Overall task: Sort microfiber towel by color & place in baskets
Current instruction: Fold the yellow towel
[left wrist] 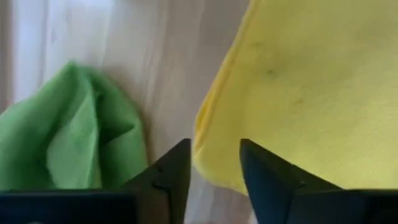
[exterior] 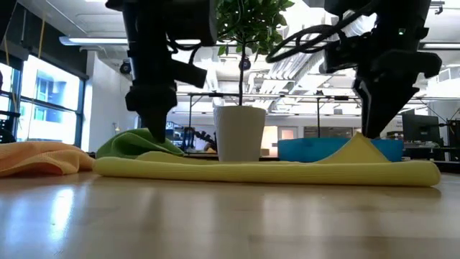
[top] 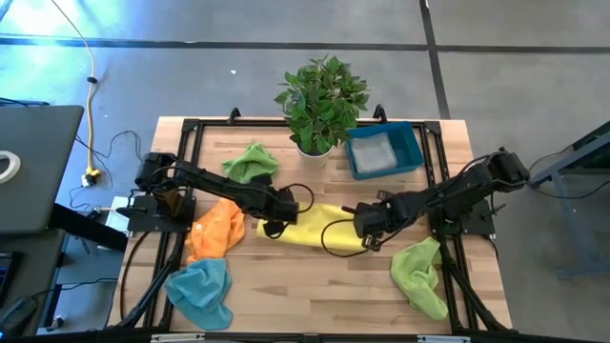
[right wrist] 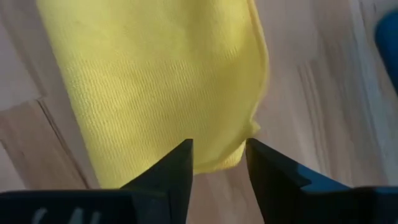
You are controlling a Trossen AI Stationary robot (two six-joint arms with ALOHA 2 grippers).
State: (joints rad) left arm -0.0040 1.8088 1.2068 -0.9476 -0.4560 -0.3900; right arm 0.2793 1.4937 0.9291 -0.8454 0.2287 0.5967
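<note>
I find the yellow towel (top: 307, 229) lying folded at the centre of the bench (top: 315, 295), with the left gripper (top: 274, 223) at its 9 o'clock end and the right gripper (top: 360, 234) at its 3 o'clock end. Both jaws stand parted astride its edges, gripping nothing (folding step, I judge). Next: regrasp and carry toward the blue basket (top: 414, 152) at 1 o'clock.

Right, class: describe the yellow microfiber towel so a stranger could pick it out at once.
Start at the leafy potted plant at the wooden table's far edge. Nearer, mid-table, the flat yellow microfiber towel lies between both arms' fingers. Its neighbours are crumpled green, orange and blue cloths; it alone is yellow and laid out long.
</note>
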